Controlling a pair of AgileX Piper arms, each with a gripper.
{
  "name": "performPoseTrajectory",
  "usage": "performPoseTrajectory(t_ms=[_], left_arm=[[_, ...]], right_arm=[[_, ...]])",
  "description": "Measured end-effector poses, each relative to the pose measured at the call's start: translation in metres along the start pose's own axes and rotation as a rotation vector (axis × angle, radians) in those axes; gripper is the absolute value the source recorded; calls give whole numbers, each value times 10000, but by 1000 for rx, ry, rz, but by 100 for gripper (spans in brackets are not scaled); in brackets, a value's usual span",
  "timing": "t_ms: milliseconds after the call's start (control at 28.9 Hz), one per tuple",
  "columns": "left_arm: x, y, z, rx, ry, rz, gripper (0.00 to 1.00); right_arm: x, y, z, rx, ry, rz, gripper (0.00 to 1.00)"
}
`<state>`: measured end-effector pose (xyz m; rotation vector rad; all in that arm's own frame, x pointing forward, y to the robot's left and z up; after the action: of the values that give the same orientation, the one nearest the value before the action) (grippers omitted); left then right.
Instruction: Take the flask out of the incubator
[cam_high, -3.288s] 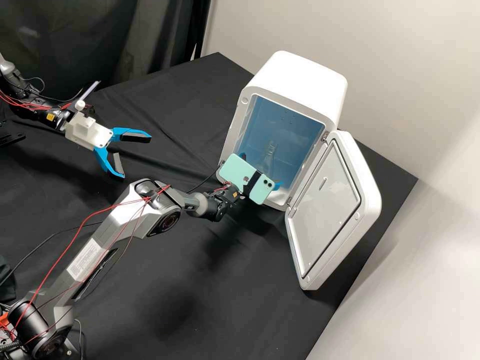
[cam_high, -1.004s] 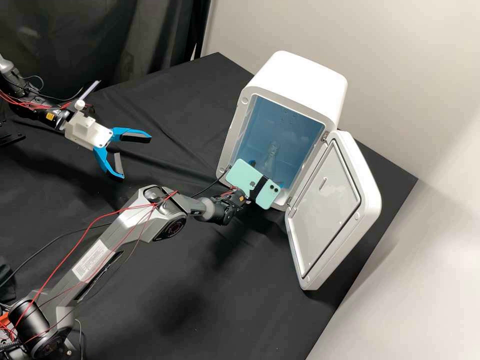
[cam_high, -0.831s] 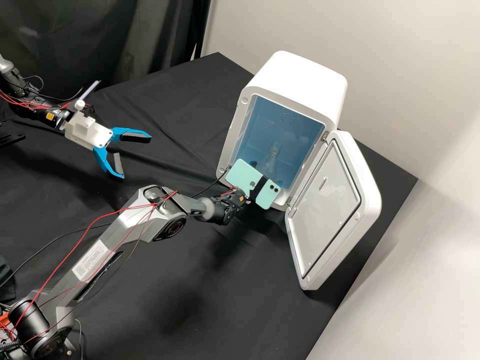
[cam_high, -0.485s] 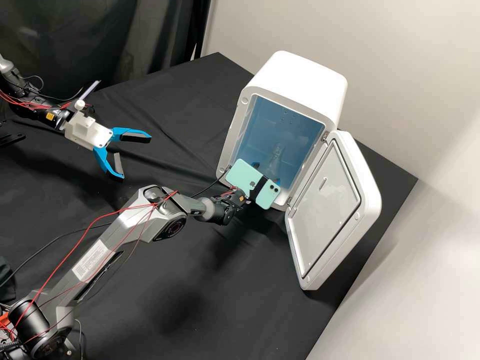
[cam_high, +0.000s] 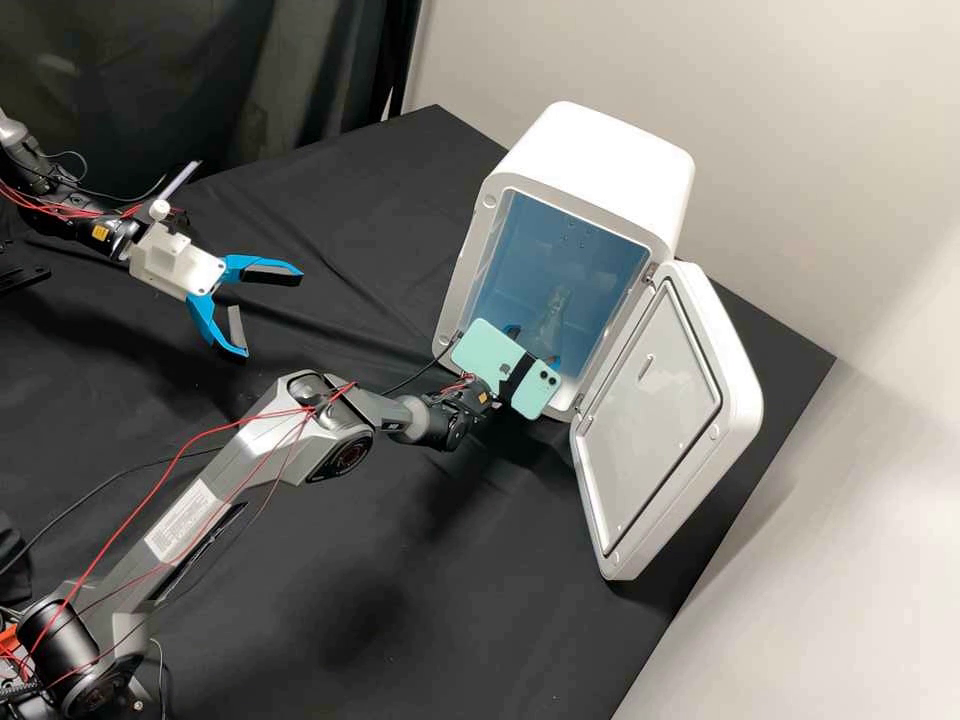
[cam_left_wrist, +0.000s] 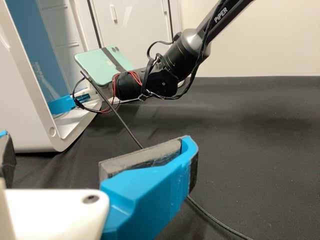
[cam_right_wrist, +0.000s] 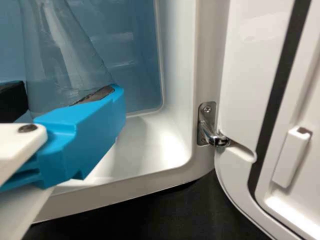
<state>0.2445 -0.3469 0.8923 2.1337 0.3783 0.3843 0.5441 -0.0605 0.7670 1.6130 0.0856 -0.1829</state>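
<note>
Fingers of the right gripper (cam_right_wrist: 65, 97) are clamped on the clear flask (cam_right_wrist: 65, 50). The flask leans tilted inside the blue-lined incubator (cam_high: 590, 160) at the bench's (cam_high: 400, 580) back right corner, whose door (cam_high: 660, 420) is swung wide. White lettering (cam_left_wrist: 221, 11) runs along the right arm. Its printed label (cam_high: 170, 520) is too small to read. The left gripper (cam_high: 270, 312) hangs with fingers apart over the bench's left edge.

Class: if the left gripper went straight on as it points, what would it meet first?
Likely the right arm's wrist, at the front of the incubator; depth is unclear.
</note>
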Motion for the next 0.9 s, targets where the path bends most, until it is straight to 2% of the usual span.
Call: performPoseTrajectory(t_ms=[138, 381, 554, 727, 900], left_arm=[[0, 0, 0, 0, 0, 0, 100], [0, 0, 0, 0, 0, 0, 100], [0, 0, 4, 0, -1, 0, 100], [0, 0, 4, 0, -1, 0, 100], [0, 0, 4, 0, -1, 0, 100]], right_arm=[[-5, -8, 5, 1, 2, 0, 0], [-157, -120, 56, 15, 33, -7, 0], [-249, -143, -5, 19, 32, -21, 0], [-254, -195, -41, 25, 39, -32, 0], [-255, -190, -40, 29, 40, -30, 0]])
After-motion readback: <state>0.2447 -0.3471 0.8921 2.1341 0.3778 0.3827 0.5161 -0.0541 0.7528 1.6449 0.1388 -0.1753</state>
